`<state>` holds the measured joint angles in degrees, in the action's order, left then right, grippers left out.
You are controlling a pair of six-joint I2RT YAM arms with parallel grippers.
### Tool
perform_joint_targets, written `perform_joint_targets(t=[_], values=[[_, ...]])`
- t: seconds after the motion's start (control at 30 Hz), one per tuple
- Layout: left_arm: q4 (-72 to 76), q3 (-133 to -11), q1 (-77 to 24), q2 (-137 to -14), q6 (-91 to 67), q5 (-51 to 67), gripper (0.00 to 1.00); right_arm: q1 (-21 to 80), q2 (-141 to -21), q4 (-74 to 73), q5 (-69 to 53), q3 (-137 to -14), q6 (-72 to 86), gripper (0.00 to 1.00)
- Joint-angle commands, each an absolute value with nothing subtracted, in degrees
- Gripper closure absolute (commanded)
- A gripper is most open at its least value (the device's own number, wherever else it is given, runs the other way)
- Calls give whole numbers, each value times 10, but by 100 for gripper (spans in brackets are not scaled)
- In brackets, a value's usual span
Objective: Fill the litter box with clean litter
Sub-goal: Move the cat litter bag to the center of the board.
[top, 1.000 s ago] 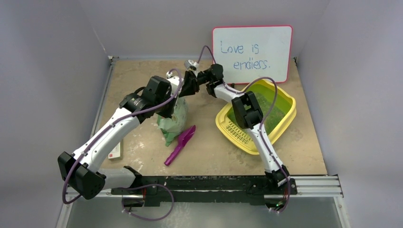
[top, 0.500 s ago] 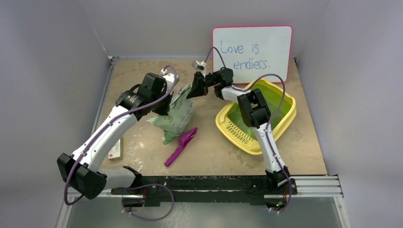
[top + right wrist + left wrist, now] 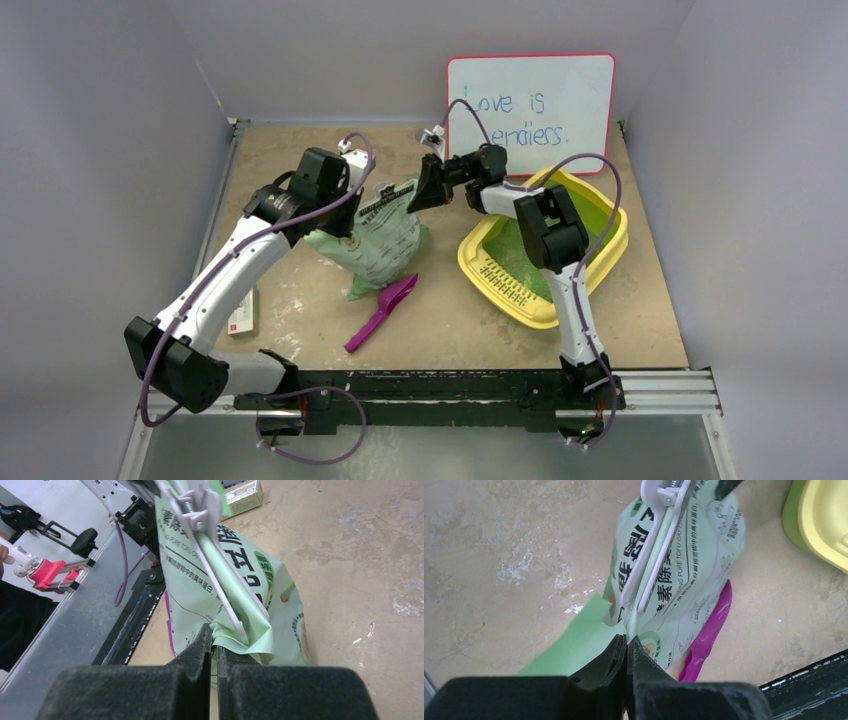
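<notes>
The yellow litter box point(image 3: 497, 285) lies right of centre, its slotted grille at the near end, with green litter point(image 3: 525, 240) inside. Its corner shows in the left wrist view point(image 3: 826, 527). A pale green printed bag point(image 3: 385, 240) hangs between both grippers, left of the box, closed by a white clip point(image 3: 659, 535). My left gripper point(image 3: 357, 203) is shut on the bag's left top edge point(image 3: 627, 642). My right gripper point(image 3: 417, 190) is shut on the bag's right top corner point(image 3: 213, 635). The bag point(image 3: 200, 595) and clip point(image 3: 215, 575) fill the right wrist view.
A magenta scoop point(image 3: 381, 309) lies on the table just below the bag, also in the left wrist view point(image 3: 709, 630). A red-framed whiteboard point(image 3: 530, 100) stands at the back. A small box point(image 3: 243, 315) lies near the left arm. The black rail point(image 3: 450, 385) runs along the near edge.
The right gripper has drawn its corner of the bag to the right, while the left gripper has stayed about in place. The bag is now stretched wider between them, its printed face showing.
</notes>
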<state>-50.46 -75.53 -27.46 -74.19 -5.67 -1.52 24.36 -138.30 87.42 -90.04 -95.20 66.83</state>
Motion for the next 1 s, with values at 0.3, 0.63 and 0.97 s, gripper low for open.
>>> perform_joint_targets(t=[0.3, 0.63, 0.97], values=[[-377, -794, -272, -765, -26, 63, 100, 254, -1296, 1039, -1004, -958, 704, 2], [-375, -765, -272, -746, -40, 156, 100, 199, -1369, 984, -1003, -1108, 714, 1], [-371, -764, -279, -749, -49, 168, 100, 135, -1484, 861, -1004, -1359, 702, 1]])
